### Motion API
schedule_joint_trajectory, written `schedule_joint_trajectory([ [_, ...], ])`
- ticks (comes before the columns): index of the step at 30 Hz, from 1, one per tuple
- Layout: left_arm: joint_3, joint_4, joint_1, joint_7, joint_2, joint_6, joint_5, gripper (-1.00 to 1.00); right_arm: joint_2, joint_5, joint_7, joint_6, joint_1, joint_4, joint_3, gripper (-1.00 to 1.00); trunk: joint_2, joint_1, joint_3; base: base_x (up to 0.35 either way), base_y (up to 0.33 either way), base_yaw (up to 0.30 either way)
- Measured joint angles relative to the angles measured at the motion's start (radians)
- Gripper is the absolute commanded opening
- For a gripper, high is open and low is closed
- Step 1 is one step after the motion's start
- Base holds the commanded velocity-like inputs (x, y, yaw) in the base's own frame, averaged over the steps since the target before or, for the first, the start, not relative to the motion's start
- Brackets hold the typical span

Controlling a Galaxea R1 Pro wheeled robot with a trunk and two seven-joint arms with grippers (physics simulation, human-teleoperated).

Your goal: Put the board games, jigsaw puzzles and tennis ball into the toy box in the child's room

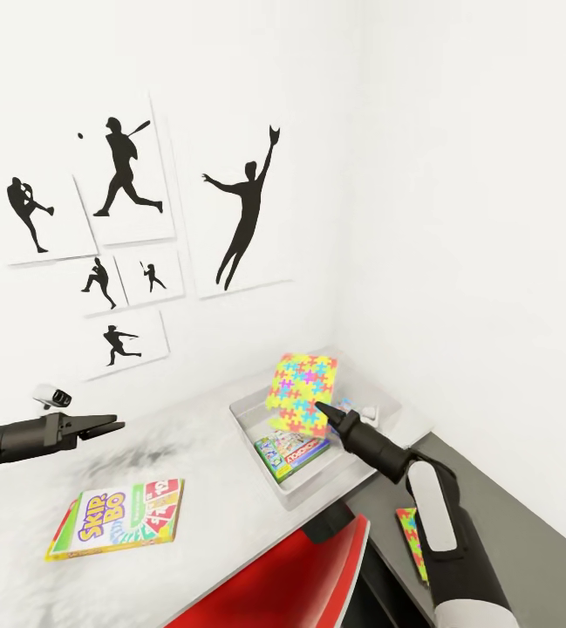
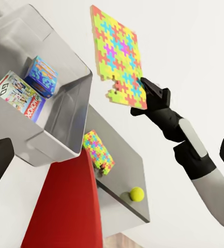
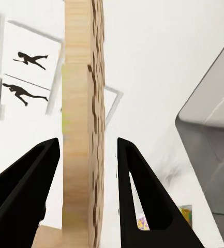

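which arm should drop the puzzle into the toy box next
Right. The right gripper holds a jigsaw puzzle upright over the toy box. The left gripper hangs empty over the table, away from the box.

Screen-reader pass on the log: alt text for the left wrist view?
The right end effector holds a jigsaw puzzle upright beside the grey toy box, which holds two board games. A second puzzle and tennis ball lie nearby.

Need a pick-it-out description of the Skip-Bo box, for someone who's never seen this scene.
Start at the pale grey table under the black silhouette pictures. Left of the grey toy box, the Skip-Bo box lies flat near the table's front edge, alone. Its yellow-green cover with big lettering separates it from the mosaic-patterned jigsaw puzzle.
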Motion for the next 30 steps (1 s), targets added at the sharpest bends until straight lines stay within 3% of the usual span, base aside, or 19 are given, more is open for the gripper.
schedule_joint_trajectory([
  [4, -0.001, 0.0, 0.0, 0.0, -0.002, 0.0, 0.0, 1.0, 0.009, -0.029, -0.129, 0.0, -0.018, 0.005, -0.006, -1.0, 0.0, 0.0, 0.0, 0.0, 0.0, 0.0],
  [5, 0.0, 0.0, 0.0, 0.0, -0.002, 0.0, 0.0, 1.0, 0.009, -0.049, -0.192, -0.001, -0.036, 0.008, -0.006, -1.0, 0.0, 0.0, 0.0, 0.0, 0.0, 0.0],
  [7, 0.0, 0.0, 0.0, 0.0, -0.002, 0.0, 0.0, 1.0, 0.009, -0.099, -0.343, -0.004, -0.081, 0.028, -0.007, -1.0, 0.0, 0.0, 0.0, 0.0, 0.0, 0.0],
  [10, 0.0, 0.0, 0.0, 0.0, -0.002, 0.0, 0.001, 1.0, 0.009, -0.183, -0.496, -0.021, -0.133, 0.081, -0.009, -1.0, 0.0, 0.0, 0.0, 0.0, 0.0, 0.0],
  [14, 0.0, 0.001, 0.0, 0.0, -0.002, -0.001, 0.002, 1.0, 0.01, -0.288, -0.637, -0.098, -0.2, 0.175, -0.004, -1.0, 0.0, 0.0, 0.0, 0.0, 0.0, 0.0],
  [18, 0.001, 0.001, 0.0, 0.0, -0.001, -0.001, 0.002, 1.0, 0.01, -0.317, -0.718, -0.132, -0.265, 0.308, 0.0, -1.0, 0.0, 0.0, 0.0, 0.0, 0.0, 0.0],
  [20, 0.001, 0.001, 0.0, 0.0, -0.001, -0.001, 0.002, 1.0, 0.01, -0.318, -0.727, -0.147, -0.284, 0.358, 0.001, -1.0, 0.0, 0.0, 0.0, 0.0, 0.0, 0.0],
  [22, 0.001, 0.001, 0.0, 0.0, -0.001, -0.001, 0.002, 1.0, 0.009, -0.319, -0.732, -0.211, -0.294, 0.406, 0.004, -1.0, 0.0, 0.0, 0.0, 0.0, 0.0, 0.0],
  [25, 0.001, 0.001, 0.0, 0.0, -0.001, 0.0, 0.003, 1.0, 0.01, -0.326, -0.735, -0.322, -0.299, 0.435, 0.053, -1.0, 0.0, 0.0, 0.0, 0.0, 0.0, 0.0],
  [28, 0.001, 0.001, 0.0, 0.0, -0.001, -0.001, 0.003, 1.0, 0.01, -0.332, -0.737, -0.372, -0.302, 0.46, 0.112, -1.0, 0.0, 0.0, 0.0, 0.0, 0.0, 0.0],
  [30, 0.001, 0.001, 0.0, 0.0, -0.001, -0.001, 0.003, 1.0, 0.01, -0.334, -0.738, -0.385, -0.303, 0.469, 0.129, -1.0, 0.0, 0.0, 0.0, 0.0, 0.0, 0.0],
])
